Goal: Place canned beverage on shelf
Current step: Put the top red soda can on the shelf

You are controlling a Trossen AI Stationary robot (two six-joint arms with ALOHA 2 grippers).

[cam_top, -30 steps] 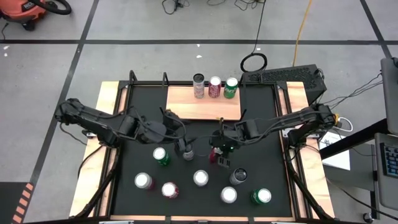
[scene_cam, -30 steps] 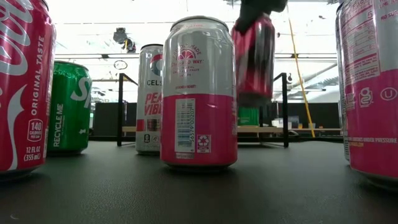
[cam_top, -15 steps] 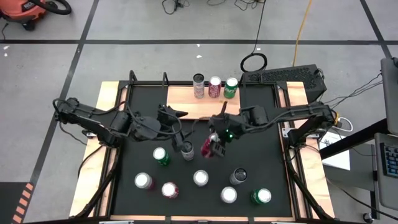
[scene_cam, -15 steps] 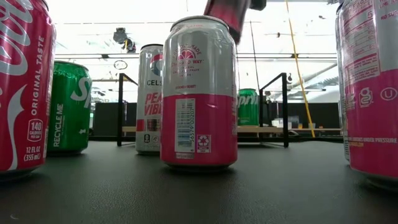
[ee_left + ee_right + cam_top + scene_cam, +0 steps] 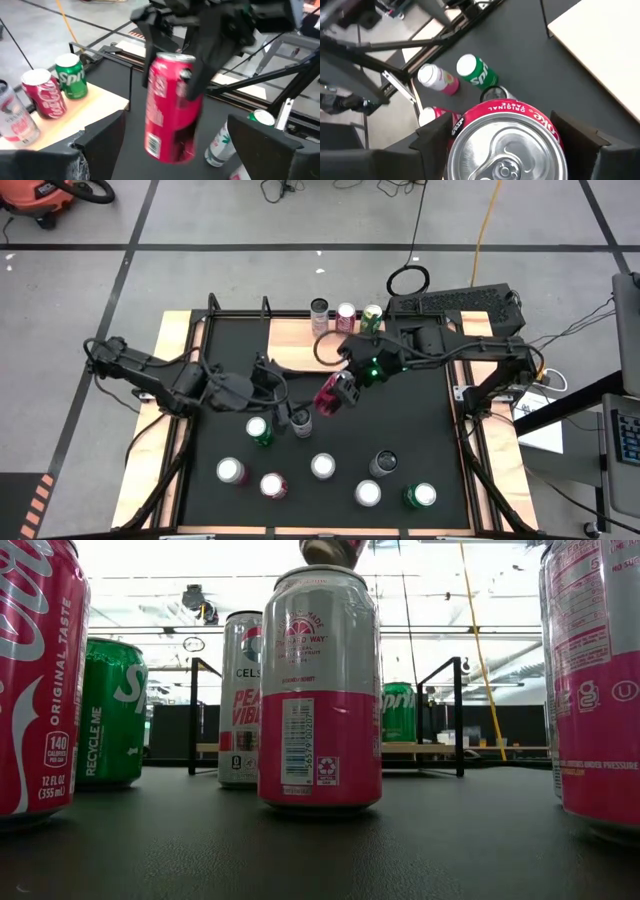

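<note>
- Three cans stand on the shelf (image 5: 325,340) at its far edge – a grey one (image 5: 319,312), a red cola (image 5: 346,313) and a green Sprite (image 5: 372,313).
- Eight more cans stand on the black mat (image 5: 420,430).
- One red cola can (image 5: 329,393) hangs tilted above the mat, just short of the shelf, clamped in the right gripper (image 5: 343,388).
- The left gripper (image 5: 283,412) has its fingers spread wide beside a dark-topped can (image 5: 301,421), gripping nothing.
</note>
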